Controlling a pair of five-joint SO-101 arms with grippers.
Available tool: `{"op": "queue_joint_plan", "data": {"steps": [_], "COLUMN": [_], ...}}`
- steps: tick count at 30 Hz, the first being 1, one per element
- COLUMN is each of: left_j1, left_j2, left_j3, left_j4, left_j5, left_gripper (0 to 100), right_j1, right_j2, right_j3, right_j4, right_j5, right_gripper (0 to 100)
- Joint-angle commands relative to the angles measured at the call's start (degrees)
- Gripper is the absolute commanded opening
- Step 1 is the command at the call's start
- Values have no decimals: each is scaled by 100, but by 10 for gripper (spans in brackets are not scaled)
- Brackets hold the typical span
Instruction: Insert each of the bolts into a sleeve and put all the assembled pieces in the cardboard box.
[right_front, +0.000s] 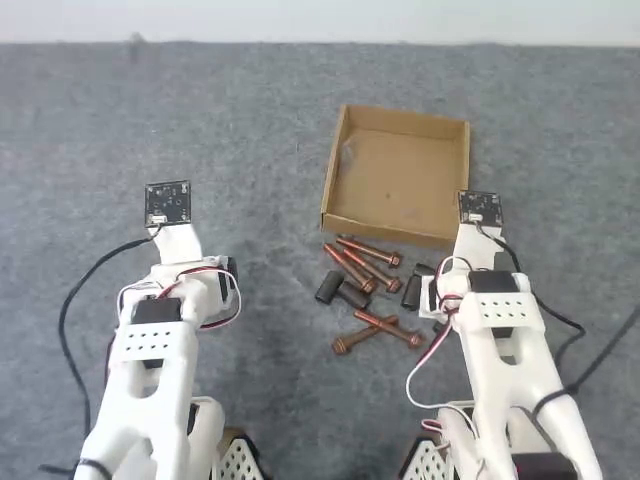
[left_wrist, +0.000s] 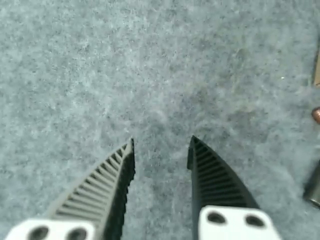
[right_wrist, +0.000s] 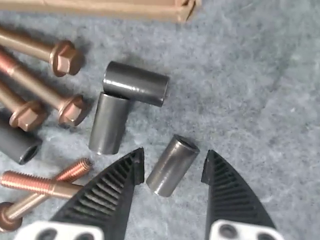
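Note:
The open cardboard box (right_front: 400, 180) lies past the middle of the table, nothing inside it. In front of it, several copper bolts (right_front: 365, 258) and dark sleeves (right_front: 340, 291) lie loose on the carpet. My right gripper (right_wrist: 173, 155) is open, low over the pile. A grey sleeve (right_wrist: 172, 165) lies on the carpet between its fingers, touching neither. Two more sleeves (right_wrist: 135, 83) lie just beyond, and bolts (right_wrist: 45, 95) lie off to one side. My left gripper (left_wrist: 161, 145) is open over bare carpet to the left of the pile, holding nothing.
Grey carpet (right_front: 150, 110) covers the table. Two crossed bolts (right_front: 375, 331) lie nearest the arms. A bolt head (left_wrist: 316, 115) and a sleeve end (left_wrist: 314, 187) show at the edge of the left wrist view. The box wall (right_wrist: 100, 10) stands just beyond the pile.

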Motion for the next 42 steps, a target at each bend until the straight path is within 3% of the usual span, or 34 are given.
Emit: {"op": "queue_joint_plan", "data": {"steps": [1,12,24,30,42], "left_j1": [35,35,35,26,26], "left_j2": [-18,-18,-18,-18,-18], "left_j3": [-48,-48,-40,-40,-31], "left_j4": [-123,-123,-123,-114,-114], "left_j5": [53,53,53,35,26], "left_gripper": [170,171,171,171,171], "right_j1": [-4,180,171,180,189], "right_j2": [4,1068,1156,1156,1156], "right_j3": [-35,-695,-695,-686,-686], "right_j4": [-101,268,233,13,-40], "right_j5": [-79,-88,-97,-44,79], "right_gripper": [188,187,184,45,59]}}
